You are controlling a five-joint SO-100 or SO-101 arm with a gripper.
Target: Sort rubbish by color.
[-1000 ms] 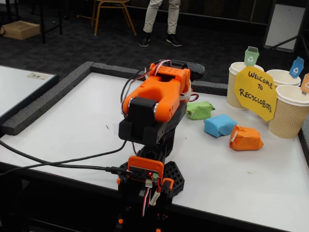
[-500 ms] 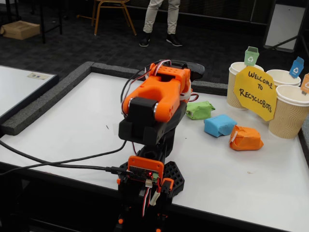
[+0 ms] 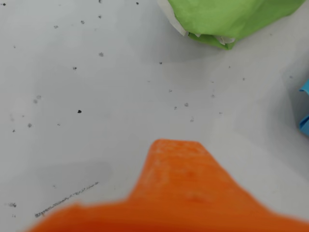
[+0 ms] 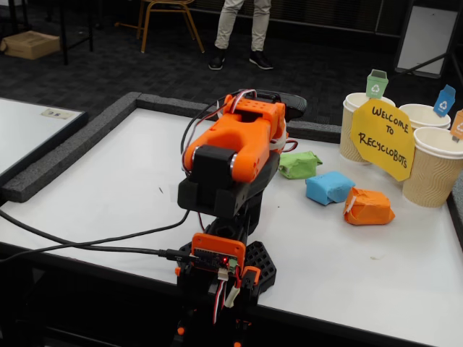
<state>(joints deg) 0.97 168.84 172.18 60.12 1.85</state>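
Three rubbish lumps lie in a row on the white table in the fixed view: green (image 4: pixel 299 164), blue (image 4: pixel 329 187) and orange (image 4: pixel 367 207). The orange arm (image 4: pixel 235 148) is folded low over its base, and its body hides the gripper in that view. In the wrist view a single blurred orange finger (image 3: pixel 176 164) fills the bottom edge just above bare table. The green lump (image 3: pixel 227 19) sits well beyond that finger at the top right, apart from it. A sliver of the blue lump (image 3: pixel 305 111) shows at the right edge. Nothing is held.
Three beige ribbed cups stand at the back right with green (image 4: pixel 356 119), blue (image 4: pixel 427 116) and orange (image 4: pixel 434 170) tags, behind a yellow sign (image 4: pixel 383 137). A grey foam border (image 4: pixel 65 152) rims the table. Black cables (image 4: pixel 87 242) run off the front left. A person's legs (image 4: pixel 242 29) stand behind.
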